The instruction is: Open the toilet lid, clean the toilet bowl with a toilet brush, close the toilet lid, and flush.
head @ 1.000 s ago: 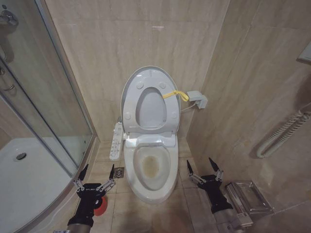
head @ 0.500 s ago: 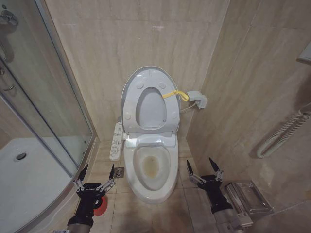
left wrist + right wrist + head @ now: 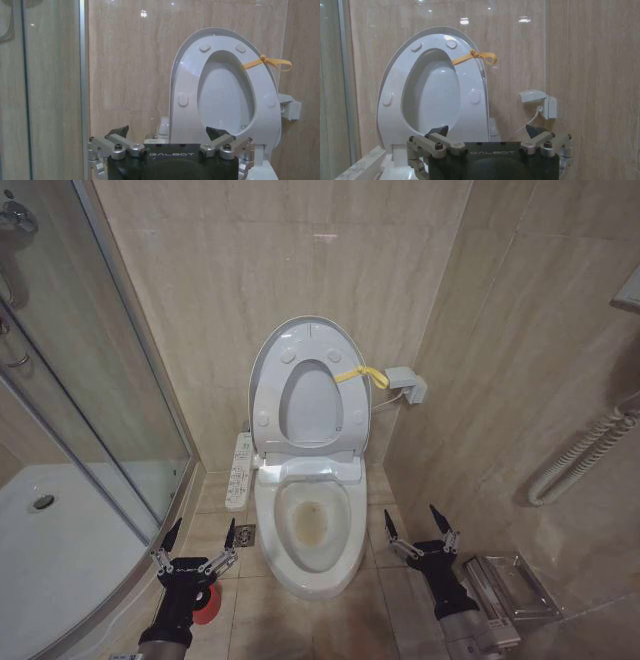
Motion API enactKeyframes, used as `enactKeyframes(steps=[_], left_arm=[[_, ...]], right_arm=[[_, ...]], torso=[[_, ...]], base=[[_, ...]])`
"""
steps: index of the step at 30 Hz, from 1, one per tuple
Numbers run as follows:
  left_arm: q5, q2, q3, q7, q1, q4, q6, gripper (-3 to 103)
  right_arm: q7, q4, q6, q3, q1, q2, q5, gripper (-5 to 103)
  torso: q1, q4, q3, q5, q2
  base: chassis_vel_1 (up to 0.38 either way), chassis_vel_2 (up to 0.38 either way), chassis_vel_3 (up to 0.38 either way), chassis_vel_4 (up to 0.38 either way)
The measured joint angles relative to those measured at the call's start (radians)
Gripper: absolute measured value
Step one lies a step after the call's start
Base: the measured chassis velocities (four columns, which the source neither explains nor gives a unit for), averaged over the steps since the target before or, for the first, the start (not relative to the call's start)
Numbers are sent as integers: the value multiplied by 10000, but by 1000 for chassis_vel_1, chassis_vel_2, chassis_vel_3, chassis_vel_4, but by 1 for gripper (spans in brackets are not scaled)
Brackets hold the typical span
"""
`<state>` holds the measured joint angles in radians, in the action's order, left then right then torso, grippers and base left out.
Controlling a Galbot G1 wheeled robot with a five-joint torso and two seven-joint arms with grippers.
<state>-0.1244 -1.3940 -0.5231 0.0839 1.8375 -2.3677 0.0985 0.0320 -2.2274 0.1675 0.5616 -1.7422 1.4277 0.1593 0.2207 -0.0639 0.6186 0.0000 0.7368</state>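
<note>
— Glass is on the far left, yes? What stands there?

— Yes, the shower wall (image 3: 95,370), with the white shower tray (image 3: 50,550) under it at about 8 o'clock in the head view. Next to it, low at 7 o'clock, is the left gripper (image 3: 200,534). Its two fingers are spread wide and hold nothing. Behind its wrist I see something red (image 3: 207,604) on the floor; I cannot tell if it is the brush holder, and I cannot see a brush handle.

— And in the middle?

— The toilet bowl (image 3: 310,525) stands at 6 o'clock, between the two grippers, with a brownish stain inside. The toilet lid (image 3: 268,370) is open and stands upright against the back wall, around 12 o'clock from the bowl. The ring seat (image 3: 350,395) is lifted too and leans on the lid. A yellow ribbon (image 3: 360,374) is tied to the seat at its upper right side. The control panel (image 3: 240,470) lies at 9 o'clock from the bowl.

— What about the right side?

— A small white box (image 3: 408,384) is on the wall at 2 o'clock from the bowl. The right gripper (image 3: 415,526) waits low at 5 o'clock, just beside the bowl, also spread wide and empty.
</note>
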Motion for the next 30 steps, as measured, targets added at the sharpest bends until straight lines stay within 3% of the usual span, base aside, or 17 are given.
enactKeyframes(steps=[23,27,29,30], left_arm=[[-2,0,0,0,0,0,0,100],[-2,0,0,0,0,-1,-1,100],[-2,0,-1,0,0,0,-1,100],[-2,0,-1,0,0,0,-1,100]], right_arm=[[0,0,-37,2,24,-2,1,100],[-30,30,-591,85,389,-36,68,100],[-88,90,-1438,222,933,-96,213,100],[-88,90,-1438,222,933,-96,213,100]], torso=[[0,-1,0,0,0],[0,0,0,0,0],[0,0,0,0,0],[0,0,0,0,0]], base=[[0,0,0,0],[0,0,0,0],[0,0,0,0],[0,0,0,0]])
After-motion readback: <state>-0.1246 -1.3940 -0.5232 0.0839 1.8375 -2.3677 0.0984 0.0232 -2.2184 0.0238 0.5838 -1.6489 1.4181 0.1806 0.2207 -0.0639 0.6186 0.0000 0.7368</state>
